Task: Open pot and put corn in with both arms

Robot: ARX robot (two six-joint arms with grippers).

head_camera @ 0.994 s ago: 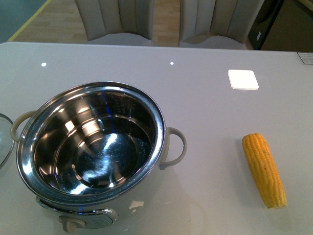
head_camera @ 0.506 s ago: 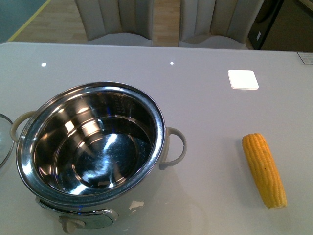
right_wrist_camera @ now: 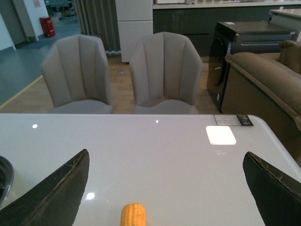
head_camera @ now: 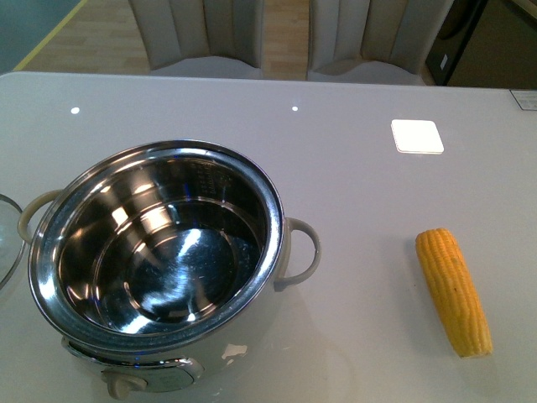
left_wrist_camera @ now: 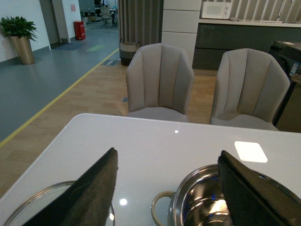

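Yellow ridged corn; shiny steel, cream-bodied pot.

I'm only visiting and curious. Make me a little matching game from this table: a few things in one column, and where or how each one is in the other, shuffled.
Things:
1. pot
2. corn
3. lid
4. white square

Place or state:
A. lies on the table, right of the pot
B. open, shiny and empty inside
C. flat on the table, beyond the corn
D. off the pot, set down on its left

Pairs: 1-B, 2-A, 3-D, 4-C
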